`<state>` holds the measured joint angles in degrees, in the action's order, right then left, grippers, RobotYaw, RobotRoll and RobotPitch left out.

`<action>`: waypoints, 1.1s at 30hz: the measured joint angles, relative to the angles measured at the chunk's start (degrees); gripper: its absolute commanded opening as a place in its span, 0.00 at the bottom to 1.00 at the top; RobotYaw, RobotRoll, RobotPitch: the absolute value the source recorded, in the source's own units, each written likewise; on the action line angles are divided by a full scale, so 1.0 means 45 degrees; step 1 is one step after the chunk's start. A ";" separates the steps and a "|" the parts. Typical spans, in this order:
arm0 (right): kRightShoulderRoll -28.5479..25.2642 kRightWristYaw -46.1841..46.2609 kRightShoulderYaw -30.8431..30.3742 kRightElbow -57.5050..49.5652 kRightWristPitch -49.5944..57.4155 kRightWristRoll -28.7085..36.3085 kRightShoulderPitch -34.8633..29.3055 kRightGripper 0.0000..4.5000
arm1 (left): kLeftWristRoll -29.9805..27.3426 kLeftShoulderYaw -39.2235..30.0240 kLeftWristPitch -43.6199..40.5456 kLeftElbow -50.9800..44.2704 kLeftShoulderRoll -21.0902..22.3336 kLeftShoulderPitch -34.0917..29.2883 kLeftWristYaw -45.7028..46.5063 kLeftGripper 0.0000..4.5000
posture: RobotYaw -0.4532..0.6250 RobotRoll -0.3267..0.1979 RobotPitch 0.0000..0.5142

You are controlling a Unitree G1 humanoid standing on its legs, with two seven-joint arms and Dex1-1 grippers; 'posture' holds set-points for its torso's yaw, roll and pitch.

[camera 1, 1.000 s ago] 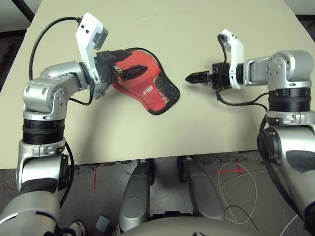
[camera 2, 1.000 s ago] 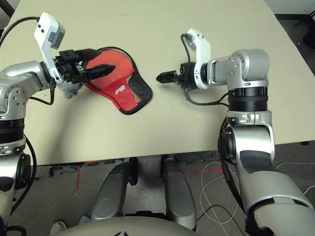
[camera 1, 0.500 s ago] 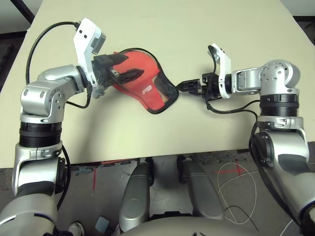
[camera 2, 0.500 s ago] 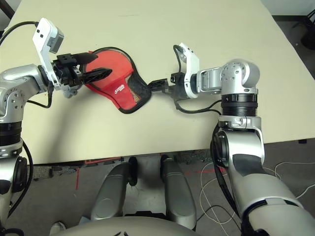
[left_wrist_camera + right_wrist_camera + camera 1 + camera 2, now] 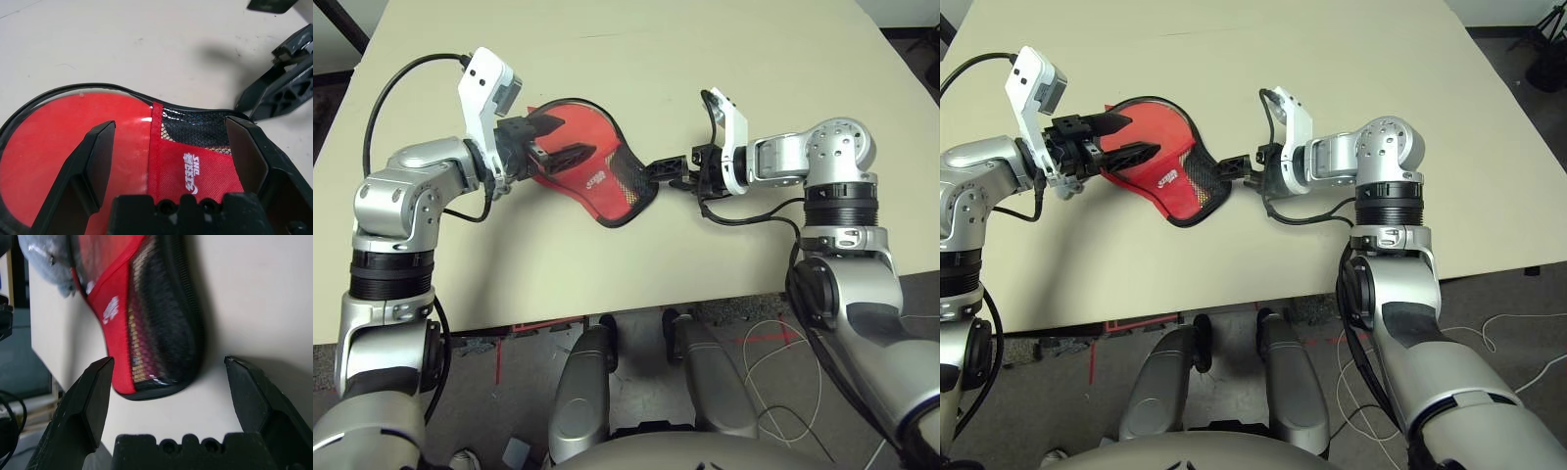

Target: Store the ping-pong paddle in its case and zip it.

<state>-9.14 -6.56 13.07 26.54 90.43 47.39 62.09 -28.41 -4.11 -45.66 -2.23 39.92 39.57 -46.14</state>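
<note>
The case point(image 5: 599, 179) lies flat on the table, red fabric with a white logo and a black mesh pocket, edged by a black zipper. Its round part shows a smooth red face point(image 5: 58, 142) under a glossy clear panel; I cannot tell whether that is the ping-pong paddle, and no handle shows. My left gripper point(image 5: 576, 137) hovers open just above the round part, fingers point(image 5: 95, 156) spread wide over it. From the right, my right gripper point(image 5: 656, 174) stands open, its tips right at the case's mesh end point(image 5: 156, 318).
The beige table point(image 5: 754, 59) stretches wide behind and to the right of the case. Its front edge point(image 5: 636, 308) runs close below both arms. Black cables loop from each wrist camera point(image 5: 411, 78).
My right gripper has travelled left across the table, from a hand's width away up to the case's mesh end. The left gripper holds over the round part. The camera has shifted slightly.
</note>
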 measured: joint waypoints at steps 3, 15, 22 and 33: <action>0.0378 0.0001 -0.0114 0.0475 0.0000 0.0017 0.0283 1.00 | -0.0031 -0.0070 -0.0017 -0.0084 -0.0044 -0.0048 0.0095 1.00 | 0.58 0.62 0.61; 0.1669 0.0010 0.0969 0.1718 -0.0262 -0.1348 0.0865 0.74 | -0.0179 -0.0345 -0.0191 -0.0362 -0.0090 -0.0373 0.0370 1.00 | 0.59 0.62 0.61; 0.2099 0.0285 0.1839 0.2276 -0.0512 -0.2248 0.0877 0.18 | -0.0178 -0.0344 -0.0191 -0.0380 -0.0143 -0.0375 0.0462 1.00 | 0.58 0.62 0.61; 0.2707 0.1377 0.3345 0.0106 0.0231 -0.2019 -0.0197 0.01 | -0.0156 -0.0325 -0.0167 -0.0371 -0.0318 -0.0373 0.0511 1.00 | 0.56 0.62 0.61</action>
<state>3.04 -0.37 28.12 27.02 91.47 38.31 61.20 -29.12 -5.57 -46.41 -3.90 38.49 37.89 -43.84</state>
